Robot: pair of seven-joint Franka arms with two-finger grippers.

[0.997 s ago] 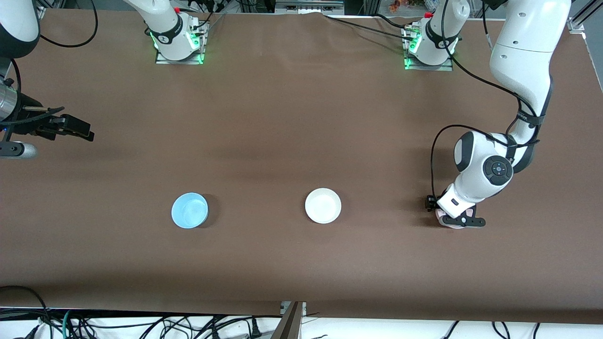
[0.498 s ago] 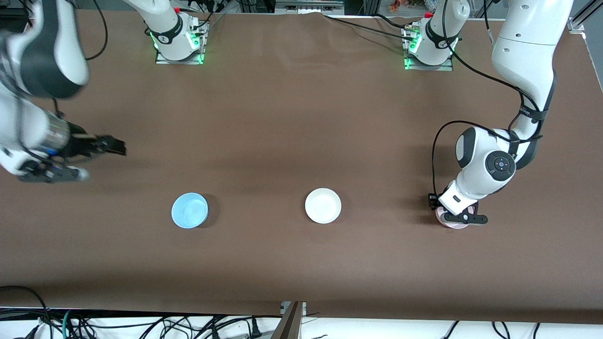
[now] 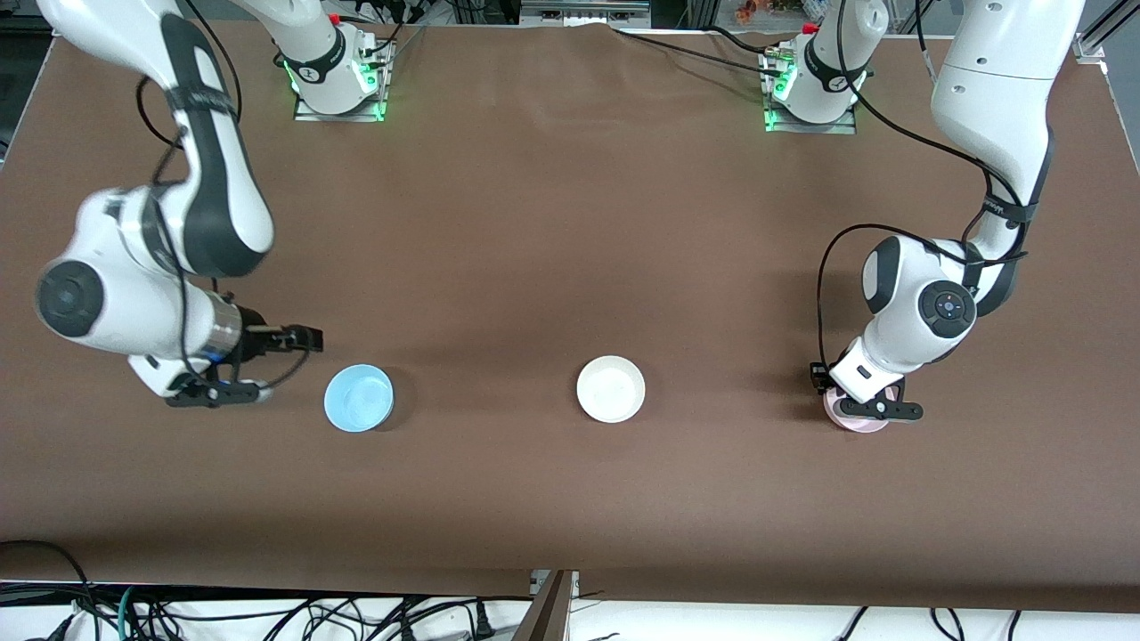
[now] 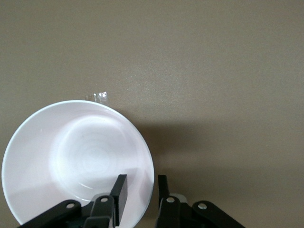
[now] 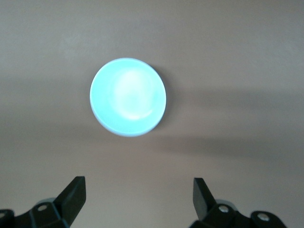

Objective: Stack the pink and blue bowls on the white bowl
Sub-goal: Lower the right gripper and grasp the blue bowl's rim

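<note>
Bowls number three, one each: pink bowl (image 3: 859, 418) at the left arm's end, its rim between the left gripper's (image 4: 140, 192) closing fingers; white bowl (image 3: 611, 389) mid-table; blue bowl (image 3: 358, 398) beside the wide-open right gripper (image 3: 289, 356). Brown table (image 3: 534, 223).

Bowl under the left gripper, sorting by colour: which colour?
Pale pink bowl, seen best in the front view.

High front overview; two downward close wrist views
</note>
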